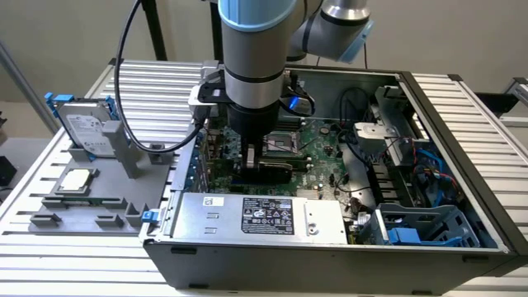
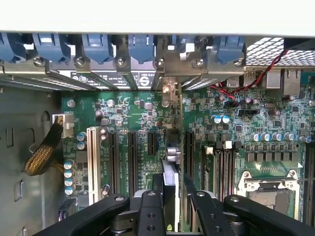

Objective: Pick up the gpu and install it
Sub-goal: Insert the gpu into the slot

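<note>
Gripper [image 2: 171, 204] of the grey robot arm [image 1: 254, 55] sits low inside the open dark computer case [image 1: 462, 204], its black fingers [image 2: 150, 211] clenched on the thin flat gpu card [image 2: 171, 169]. The card stands edge-on, upright over the green motherboard [image 2: 128, 118], among the black expansion slots [image 2: 132, 160]. A silver hard drive with blue rails [image 1: 83, 127] stands in the grey tray outside.

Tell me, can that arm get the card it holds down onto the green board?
Probably yes. Its jaws hold the gpu edge-on over the motherboard slots, the case is open, and nothing seems to stand between card and slots.
</note>
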`<state>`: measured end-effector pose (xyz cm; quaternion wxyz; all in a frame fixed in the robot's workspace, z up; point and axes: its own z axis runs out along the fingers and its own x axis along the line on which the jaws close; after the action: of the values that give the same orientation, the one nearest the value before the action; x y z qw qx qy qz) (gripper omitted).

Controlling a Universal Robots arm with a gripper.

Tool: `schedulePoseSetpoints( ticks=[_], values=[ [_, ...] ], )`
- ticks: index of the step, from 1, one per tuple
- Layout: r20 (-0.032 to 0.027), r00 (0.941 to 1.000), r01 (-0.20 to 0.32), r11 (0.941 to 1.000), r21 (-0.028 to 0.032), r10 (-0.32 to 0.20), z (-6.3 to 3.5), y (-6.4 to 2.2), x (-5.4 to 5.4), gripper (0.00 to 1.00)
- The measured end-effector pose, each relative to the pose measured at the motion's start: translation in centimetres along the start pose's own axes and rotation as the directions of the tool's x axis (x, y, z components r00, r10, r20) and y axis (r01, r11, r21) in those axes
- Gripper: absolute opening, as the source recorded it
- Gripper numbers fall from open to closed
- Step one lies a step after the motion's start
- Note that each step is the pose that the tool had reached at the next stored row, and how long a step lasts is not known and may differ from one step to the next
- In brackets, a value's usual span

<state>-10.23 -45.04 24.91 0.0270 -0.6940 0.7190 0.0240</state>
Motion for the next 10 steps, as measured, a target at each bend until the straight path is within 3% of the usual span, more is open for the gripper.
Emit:
schedulePoseSetpoints(
  ticks=[2, 3, 5, 10],
  values=[
    [0.0023, 1.0000, 0.000, 1.0000, 0.0001, 0.000, 0.00, 0.01, 0.0, 0.00],
    [0.0028, 1.0000, -0.001, 1.0000, 0.0009, 0.001, -0.10, 0.01, 0.0, 1.00],
    [0.0000, 1.0000, 0.000, 1.0000, -0.0001, 0.000, -0.84, 0.00, -0.1, 1.00],
    [-0.0002, 1.0000, 0.000, 1.0000, -0.0020, 0.000, -3.15, -0.01, -0.2, 1.00]
  ],
)
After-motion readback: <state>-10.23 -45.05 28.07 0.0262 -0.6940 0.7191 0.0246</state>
